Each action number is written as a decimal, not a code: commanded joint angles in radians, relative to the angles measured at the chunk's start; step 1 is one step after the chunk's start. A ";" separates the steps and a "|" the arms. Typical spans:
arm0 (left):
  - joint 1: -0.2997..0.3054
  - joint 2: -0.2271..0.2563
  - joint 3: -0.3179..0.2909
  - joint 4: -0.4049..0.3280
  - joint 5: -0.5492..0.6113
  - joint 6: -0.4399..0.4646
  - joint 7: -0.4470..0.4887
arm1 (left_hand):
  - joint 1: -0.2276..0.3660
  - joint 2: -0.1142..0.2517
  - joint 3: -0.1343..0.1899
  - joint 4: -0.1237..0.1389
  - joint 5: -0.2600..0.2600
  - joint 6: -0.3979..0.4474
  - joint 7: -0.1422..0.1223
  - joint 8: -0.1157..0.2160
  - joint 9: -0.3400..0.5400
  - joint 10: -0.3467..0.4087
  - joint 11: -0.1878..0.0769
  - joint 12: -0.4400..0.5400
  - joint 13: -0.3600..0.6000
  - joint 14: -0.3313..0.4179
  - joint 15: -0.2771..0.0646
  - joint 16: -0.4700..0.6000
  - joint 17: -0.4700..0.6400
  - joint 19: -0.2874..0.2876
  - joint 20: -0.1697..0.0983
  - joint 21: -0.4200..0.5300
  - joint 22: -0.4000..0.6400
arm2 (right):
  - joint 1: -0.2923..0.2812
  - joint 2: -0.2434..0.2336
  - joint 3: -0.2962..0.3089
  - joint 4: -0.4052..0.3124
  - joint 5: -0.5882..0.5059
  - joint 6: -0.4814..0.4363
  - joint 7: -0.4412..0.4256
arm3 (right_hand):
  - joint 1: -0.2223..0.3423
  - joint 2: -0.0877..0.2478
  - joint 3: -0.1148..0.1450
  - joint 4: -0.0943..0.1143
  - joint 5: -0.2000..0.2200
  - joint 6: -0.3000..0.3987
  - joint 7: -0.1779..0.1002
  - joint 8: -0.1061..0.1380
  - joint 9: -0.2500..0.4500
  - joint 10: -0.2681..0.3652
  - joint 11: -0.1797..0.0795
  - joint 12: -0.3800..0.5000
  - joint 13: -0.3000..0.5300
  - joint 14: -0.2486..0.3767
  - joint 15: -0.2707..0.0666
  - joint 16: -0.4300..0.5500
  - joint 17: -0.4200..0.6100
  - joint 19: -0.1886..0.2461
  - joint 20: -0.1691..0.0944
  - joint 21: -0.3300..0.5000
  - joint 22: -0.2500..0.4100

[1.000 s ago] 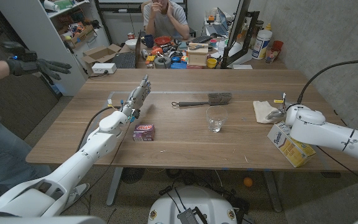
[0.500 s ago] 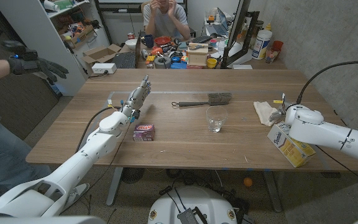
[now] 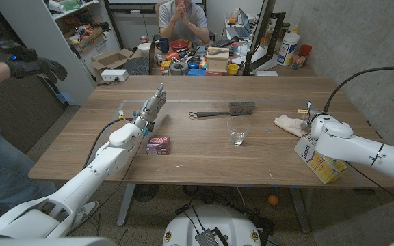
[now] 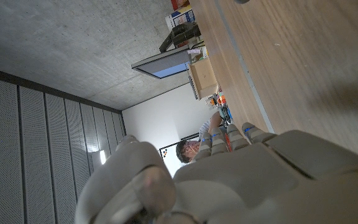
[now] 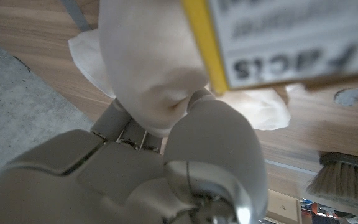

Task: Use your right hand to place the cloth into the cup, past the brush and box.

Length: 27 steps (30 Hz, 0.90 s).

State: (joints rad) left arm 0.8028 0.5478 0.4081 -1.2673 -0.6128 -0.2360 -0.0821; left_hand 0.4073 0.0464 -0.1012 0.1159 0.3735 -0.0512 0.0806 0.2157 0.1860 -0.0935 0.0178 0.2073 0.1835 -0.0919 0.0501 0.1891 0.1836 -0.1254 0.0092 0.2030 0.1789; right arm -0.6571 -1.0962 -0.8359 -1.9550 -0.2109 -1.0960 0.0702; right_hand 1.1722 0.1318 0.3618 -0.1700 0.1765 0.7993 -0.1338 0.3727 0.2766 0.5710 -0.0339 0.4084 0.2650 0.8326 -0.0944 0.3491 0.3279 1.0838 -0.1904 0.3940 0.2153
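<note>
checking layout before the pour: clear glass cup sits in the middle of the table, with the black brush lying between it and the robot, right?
Not quite. The clear glass cup is mid-table, but the black brush lies beyond it, on the far side from the robot, as the head view shows.

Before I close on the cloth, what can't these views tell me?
- Right hand: head view, the wrist covers its fingers, so the grip on the cloth is unclear.
- Cloth: right wrist view, the hand and box hide part of it.
- Brush: right wrist view, cut off by the edge.

2 smooth white-shelled arms with black cables, pale grey segmented left hand (image 3: 154, 104) with blue-marked fingers.
</note>
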 commanded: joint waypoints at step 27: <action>-0.003 0.000 0.005 0.018 -0.004 -0.005 -0.023 | 0.005 0.015 -0.011 -0.001 0.005 0.021 0.002 0.004 0.003 0.003 -0.006 0.001 0.005 0.005 -0.001 0.004 0.003 -0.006 0.007 0.004 0.004 | -0.167 -0.020 0.193 -0.188 -0.059 0.058 -0.254 | 0.258 0.001 -0.121 0.018 0.005 0.135 0.031 0.020 0.083 0.058 -0.041 0.268 0.381 0.070 -0.140 0.157 0.345 -0.049 -0.036 0.218 0.108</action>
State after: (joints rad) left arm 0.8048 0.5465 0.4100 -1.2526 -0.6173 -0.2446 -0.0988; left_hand 0.4126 0.0516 -0.1052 0.1117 0.3735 -0.0353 0.0783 0.2157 0.1861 -0.0882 0.0124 0.2071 0.1836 -0.0919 0.0500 0.1891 0.1837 -0.1274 0.0110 0.2030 0.1789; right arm -0.7788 -1.0769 -0.6973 -2.0441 -0.2448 -1.0186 -0.1443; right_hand 1.4232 0.1306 0.2450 -0.1503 0.1784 0.9209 -0.1022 0.3954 0.3568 0.6119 -0.0687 0.6591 0.6254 0.8654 -0.0927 0.5032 0.6644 1.0448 -0.1720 0.5986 0.3166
